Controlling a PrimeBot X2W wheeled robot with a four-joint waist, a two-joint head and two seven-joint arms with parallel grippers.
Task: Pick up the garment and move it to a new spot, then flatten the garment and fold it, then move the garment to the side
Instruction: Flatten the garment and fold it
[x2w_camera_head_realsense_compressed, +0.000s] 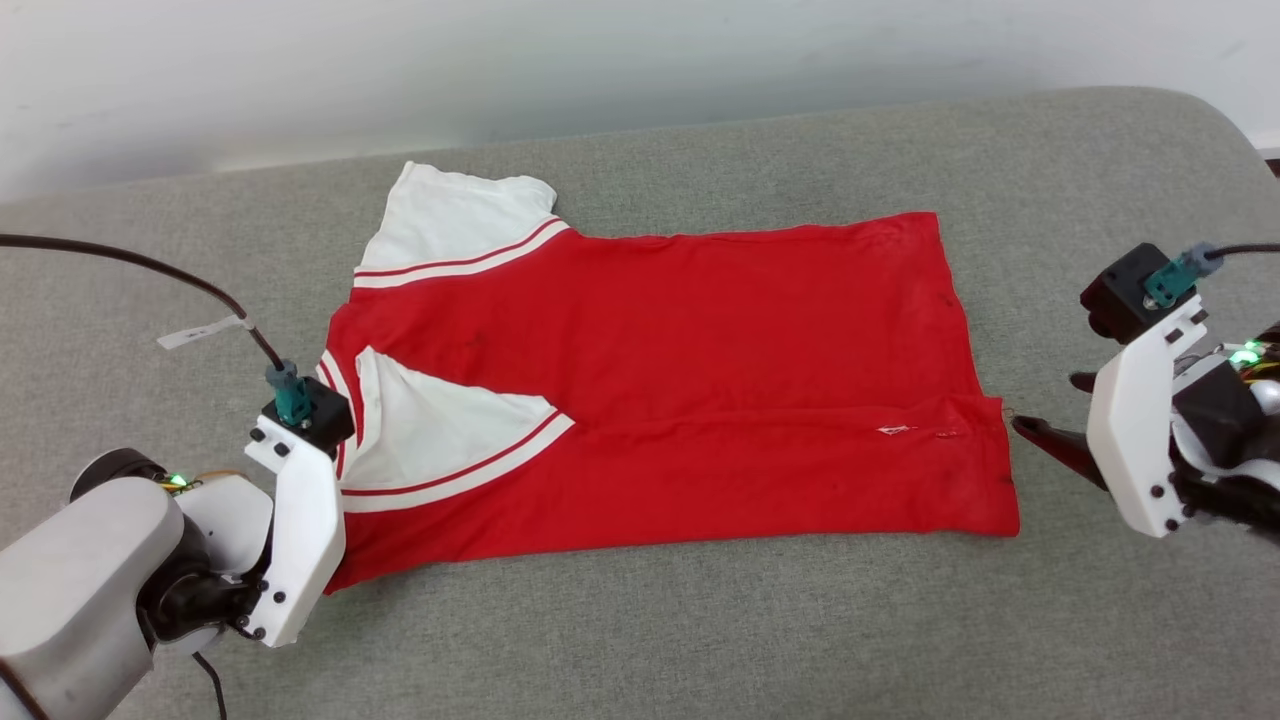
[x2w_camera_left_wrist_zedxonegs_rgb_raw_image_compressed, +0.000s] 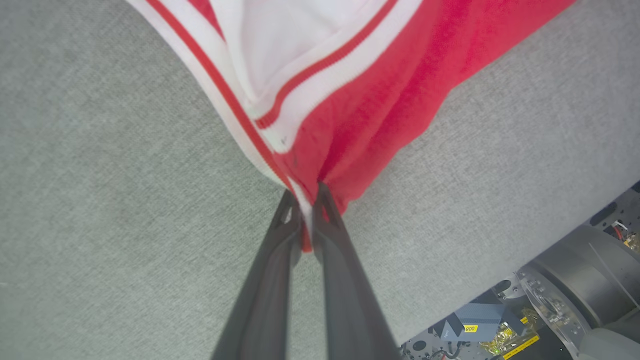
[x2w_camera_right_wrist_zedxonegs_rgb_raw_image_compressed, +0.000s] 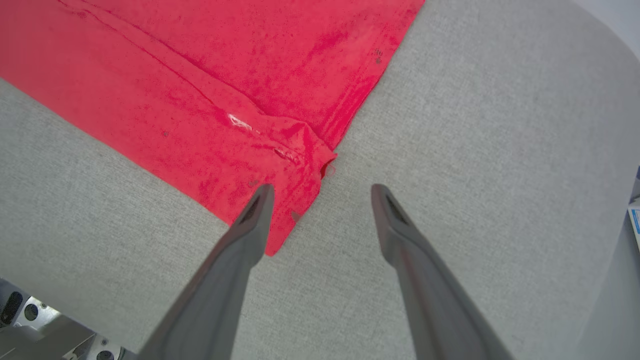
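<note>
At the near left, the robot's left tool (x2w_camera_left_wrist_zedxonegs_rgb_raw_image_compressed: 306, 197) is clenched on the garment (x2w_camera_head_realsense_compressed: 700, 350). Its two dark fingers (x2w_camera_left_wrist_zedxonegs_rgb_raw_image_compressed: 265, 290) pinch the striped trim (x2w_camera_left_wrist_zedxonegs_rgb_raw_image_compressed: 235, 117) and the red cloth at the shoulder-end corner, which bunches into the grip. At the near right, the right tool (x2w_camera_right_wrist_zedxonegs_rgb_raw_image_compressed: 322, 190) stands wide open and holds nothing. One of its fingers hangs over the hem corner (x2w_camera_right_wrist_zedxonegs_rgb_raw_image_compressed: 295, 175) and the other over the bare grey tabletop (x2w_camera_head_realsense_compressed: 640, 620); neither touches anything.

Between the two tools the garment lies plain side up across the middle of the tabletop. Its near side appears folded over lengthwise, with one white sleeve (x2w_camera_head_realsense_compressed: 440, 425) turned in on the red body. Beyond, the other white sleeve (x2w_camera_head_realsense_compressed: 455, 225) points toward the far edge and the pale wall (x2w_camera_head_realsense_compressed: 300, 70).

The cloth looks light, thin and limp, likely to sag and crease wherever it is unsupported. Corners and seamed edges, taken by both tools at once, seem the surest holds.
</note>
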